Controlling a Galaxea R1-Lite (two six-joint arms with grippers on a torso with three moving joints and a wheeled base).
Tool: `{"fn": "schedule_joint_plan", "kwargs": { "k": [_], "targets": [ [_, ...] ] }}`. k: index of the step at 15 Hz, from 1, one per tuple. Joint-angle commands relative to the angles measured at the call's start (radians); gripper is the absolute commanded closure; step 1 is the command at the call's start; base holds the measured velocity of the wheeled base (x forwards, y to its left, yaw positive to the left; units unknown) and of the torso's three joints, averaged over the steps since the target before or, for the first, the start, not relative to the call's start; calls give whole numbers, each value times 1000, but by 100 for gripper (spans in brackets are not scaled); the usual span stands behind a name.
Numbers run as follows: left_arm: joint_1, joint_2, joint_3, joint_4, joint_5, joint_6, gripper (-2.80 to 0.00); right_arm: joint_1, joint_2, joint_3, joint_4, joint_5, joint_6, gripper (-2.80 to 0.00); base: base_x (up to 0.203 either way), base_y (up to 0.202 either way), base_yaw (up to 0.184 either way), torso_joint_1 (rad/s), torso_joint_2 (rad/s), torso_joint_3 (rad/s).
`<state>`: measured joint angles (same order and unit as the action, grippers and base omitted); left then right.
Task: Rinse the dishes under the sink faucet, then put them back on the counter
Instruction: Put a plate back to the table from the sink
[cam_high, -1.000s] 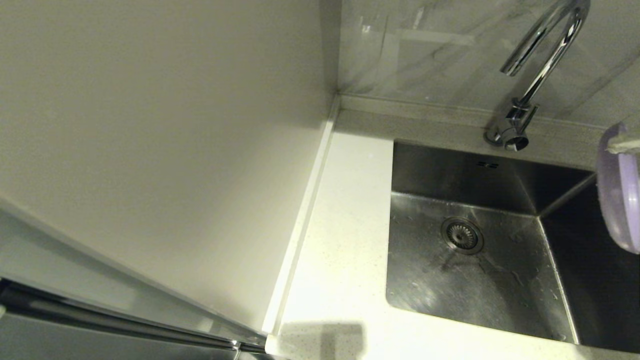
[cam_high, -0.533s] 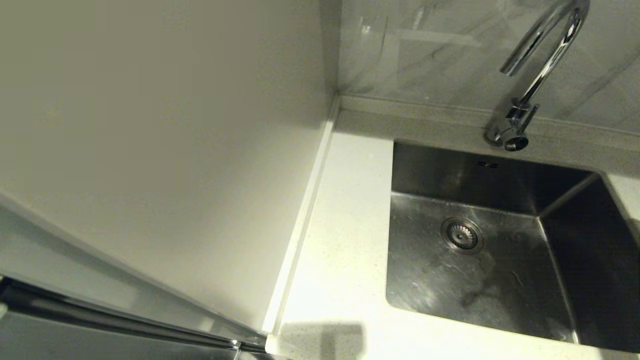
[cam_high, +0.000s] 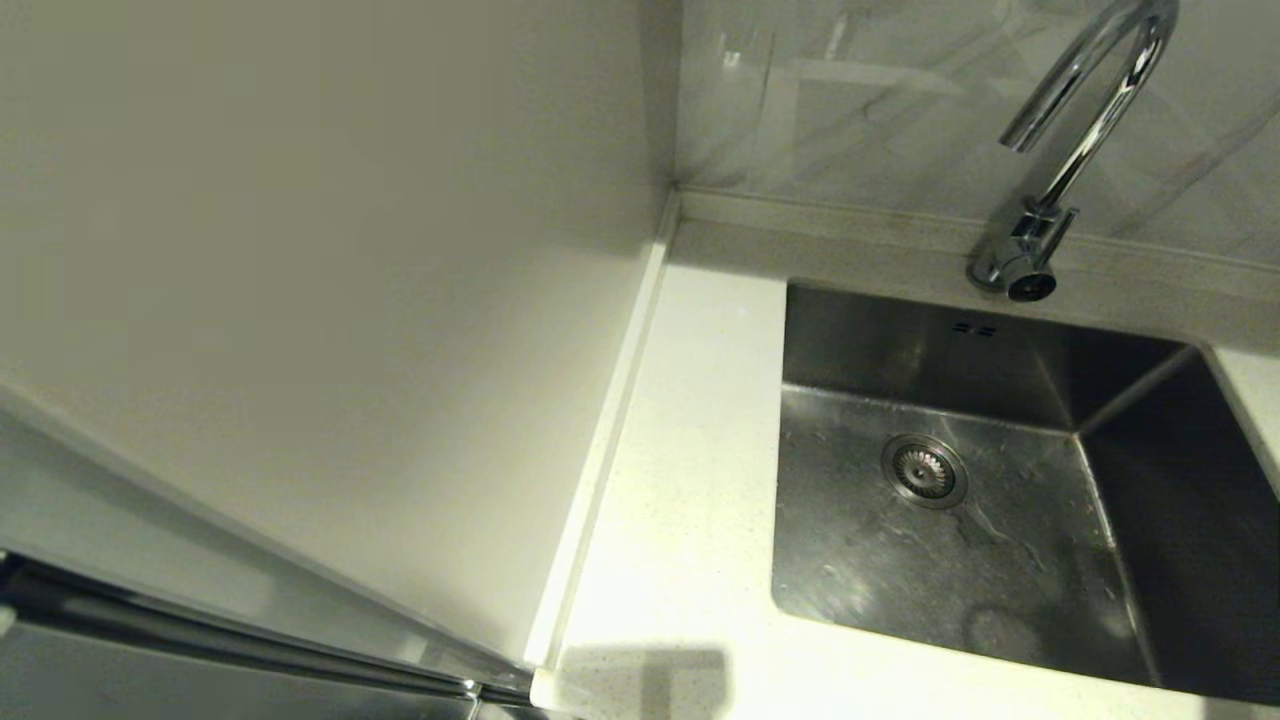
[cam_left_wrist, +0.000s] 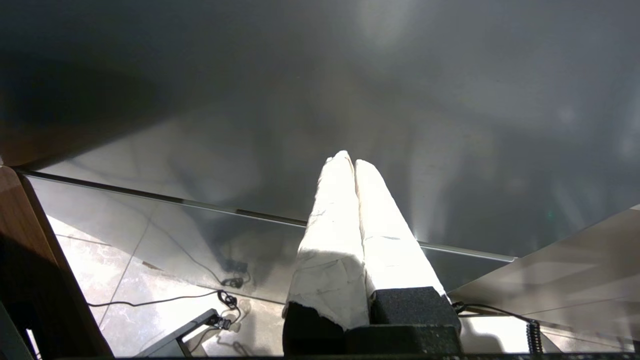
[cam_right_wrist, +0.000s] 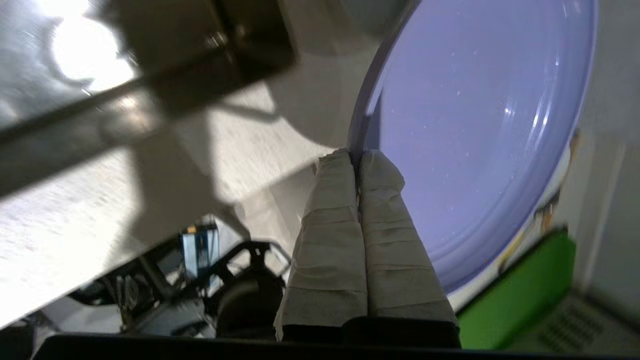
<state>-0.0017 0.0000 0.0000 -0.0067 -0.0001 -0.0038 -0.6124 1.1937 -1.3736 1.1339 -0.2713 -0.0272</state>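
Observation:
The steel sink (cam_high: 1130, 520) lies at the right of the head view with wet streaks around its drain strainer (cam_high: 923, 470). The chrome faucet (cam_high: 1075, 140) arches over its back edge. White speckled counter (cam_high: 670, 480) borders the basin on the left. Neither gripper nor any dish shows in the head view. In the right wrist view my right gripper (cam_right_wrist: 357, 154) is shut on the rim of the lavender plate (cam_right_wrist: 480, 125), which hangs off to the right of the sink. My left gripper (cam_left_wrist: 348, 159) is shut and empty, parked low beside a grey cabinet front. Both bowls are out of view.
A plain cream wall panel (cam_high: 320, 300) fills the left of the head view, and marbled tile (cam_high: 880, 90) backs the sink. A green item (cam_right_wrist: 520, 295) and dark equipment (cam_right_wrist: 235, 295) sit below the plate in the right wrist view.
The lavender plate at the right edge of the head view a second ago has moved out of that view to the right. The wet patches on the sink floor have shifted.

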Motion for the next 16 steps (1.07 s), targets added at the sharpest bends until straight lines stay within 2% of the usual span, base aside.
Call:
{"fn": "schedule_joint_plan", "kwargs": {
  "k": [1, 5, 9, 12, 16],
  "targets": [
    [0, 0, 3, -1, 0, -1, 0, -69, -12, 56, 21, -1, 0, 0, 0, 0, 0, 0, 0, 0],
    [0, 0, 3, 0, 0, -1, 0, -119, 53, 99, 47, -2, -1, 0, 0, 0, 0, 0, 0, 0],
    [0, 0, 3, 0, 0, -1, 0, -157, 80, 234, 40, -10, -5, 0, 0, 0, 0, 0, 0, 0],
    [0, 0, 3, -1, 0, -1, 0, -214, 143, 241, 37, -25, -4, 0, 0, 0, 0, 0, 0, 0],
    [0, 0, 3, 1, 0, -1, 0, -240, 224, 234, 33, -26, -3, 0, 0, 0, 0, 0, 0, 0]
  ]
}}
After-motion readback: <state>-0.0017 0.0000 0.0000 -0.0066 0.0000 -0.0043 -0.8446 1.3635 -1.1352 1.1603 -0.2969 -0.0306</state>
